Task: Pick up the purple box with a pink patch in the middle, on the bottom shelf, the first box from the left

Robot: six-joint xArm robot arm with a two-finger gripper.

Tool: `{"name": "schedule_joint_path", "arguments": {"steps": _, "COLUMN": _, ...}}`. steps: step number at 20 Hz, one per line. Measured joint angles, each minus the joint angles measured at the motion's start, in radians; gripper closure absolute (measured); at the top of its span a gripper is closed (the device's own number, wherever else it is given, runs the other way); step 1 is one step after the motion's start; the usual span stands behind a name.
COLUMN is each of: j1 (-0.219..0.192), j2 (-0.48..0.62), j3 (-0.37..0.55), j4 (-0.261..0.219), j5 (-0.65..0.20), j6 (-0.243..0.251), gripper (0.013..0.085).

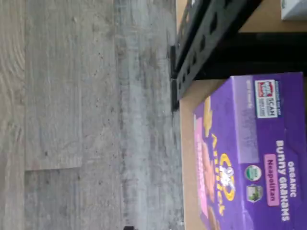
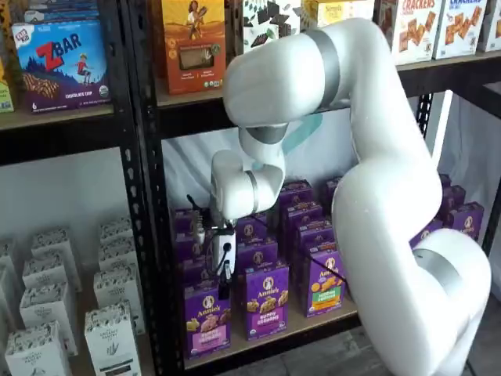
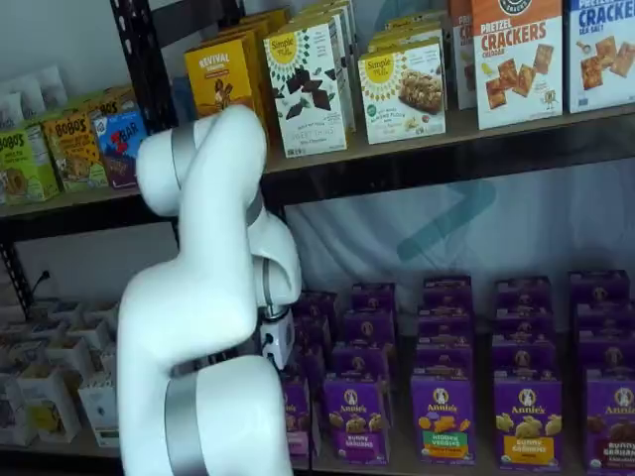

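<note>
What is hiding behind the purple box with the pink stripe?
Behind the purple box more purple boxes stand in a row going back along the bottom shelf. The gripper hangs above the front one. The arm covers the row's far end.

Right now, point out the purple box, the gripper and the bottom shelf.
purple box (image 2: 207, 319), shelf view, on its front face.
gripper (image 2: 225, 283), shelf view, at its black fingertips above the box.
bottom shelf (image 2: 270, 338), shelf view, on the tan board's front edge.
</note>
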Motion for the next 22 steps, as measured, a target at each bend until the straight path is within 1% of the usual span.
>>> {"name": "schedule_joint_path", "arguments": {"steps": 8, "j1": -0.018, "j2": 0.088, "j3": -0.093, "j4": -0.029, "j5": 0.005, "j6": 0.009, "gripper": 0.013}}
{"name": "schedule_joint_path", "arguments": {"steps": 13, "j1": -0.024, "j2": 0.144, "j3": -0.149, "j4": -0.034, "j5": 0.005, "j6": 0.007, "gripper": 0.013}}
{"name": "schedule_joint_path", "arguments": {"steps": 17, "j1": -0.023, "j2": 0.183, "j3": -0.192, "j4": -0.053, "j5": 0.014, "j6": 0.025, "gripper": 0.013}}
{"name": "schedule_joint_path", "arguments": {"steps": 20, "j1": -0.019, "j2": 0.208, "j3": -0.216, "j4": -0.079, "j5": 0.019, "j6": 0.052, "gripper": 0.013}}
{"name": "schedule_joint_path", "arguments": {"steps": 22, "j1": -0.016, "j2": 0.218, "j3": -0.226, "j4": -0.082, "j5": 0.024, "j6": 0.058, "gripper": 0.013}}
